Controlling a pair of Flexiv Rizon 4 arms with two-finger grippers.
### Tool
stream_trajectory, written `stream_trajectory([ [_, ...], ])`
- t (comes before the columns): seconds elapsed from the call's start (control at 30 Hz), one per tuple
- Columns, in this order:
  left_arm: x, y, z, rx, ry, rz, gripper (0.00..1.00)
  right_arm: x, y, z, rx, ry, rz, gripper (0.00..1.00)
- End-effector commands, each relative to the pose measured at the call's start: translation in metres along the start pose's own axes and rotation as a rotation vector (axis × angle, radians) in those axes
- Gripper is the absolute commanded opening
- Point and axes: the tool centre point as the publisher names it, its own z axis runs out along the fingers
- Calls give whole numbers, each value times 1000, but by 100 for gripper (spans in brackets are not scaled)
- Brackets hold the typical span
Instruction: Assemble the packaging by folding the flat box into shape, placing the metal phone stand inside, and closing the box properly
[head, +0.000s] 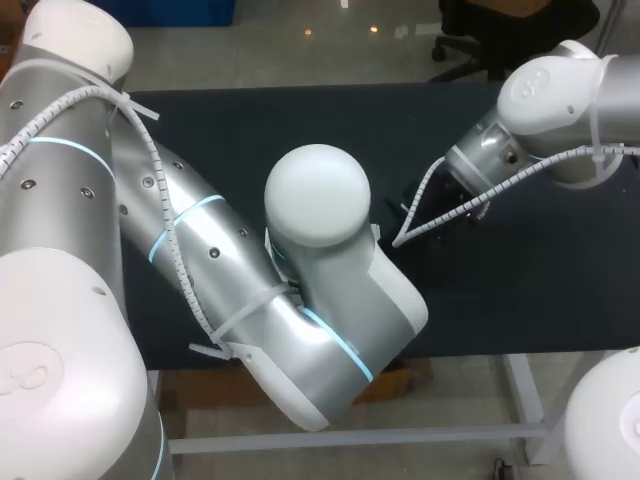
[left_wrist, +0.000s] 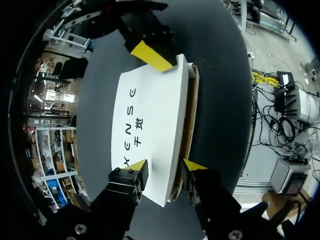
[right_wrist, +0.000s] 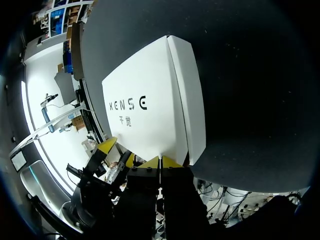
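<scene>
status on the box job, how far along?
Done: little that shows. The white box lies on the table, brown inner edge exposed, so not closed. In hand: right gripper pinches one end, left gripper straddles the opposite corner. Left: finish folding, load the stand (not in view), close.

Robotics lab: left arm (head: 200, 250), right arm (head: 545, 105) over dark work table (head: 560, 290).
</scene>
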Motion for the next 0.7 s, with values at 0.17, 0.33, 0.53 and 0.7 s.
stream_trajectory([
  [0.17, 2, 14, -20, 61, -30, -43, 35, 0, 2, 2, 2, 1, 1, 0],
  [0.33, -2, 16, -30, 88, -32, -68, 0, 0, 2, 2, 1, 1, 2, 0],
  [0.53, -9, 18, -35, 115, -13, -113, 0, 0, 2, 2, -1, 1, 3, 0],
  [0.7, -14, 20, -29, 133, 49, -159, 0, -1, 2, 1, -3, 2, 4, 0],
])
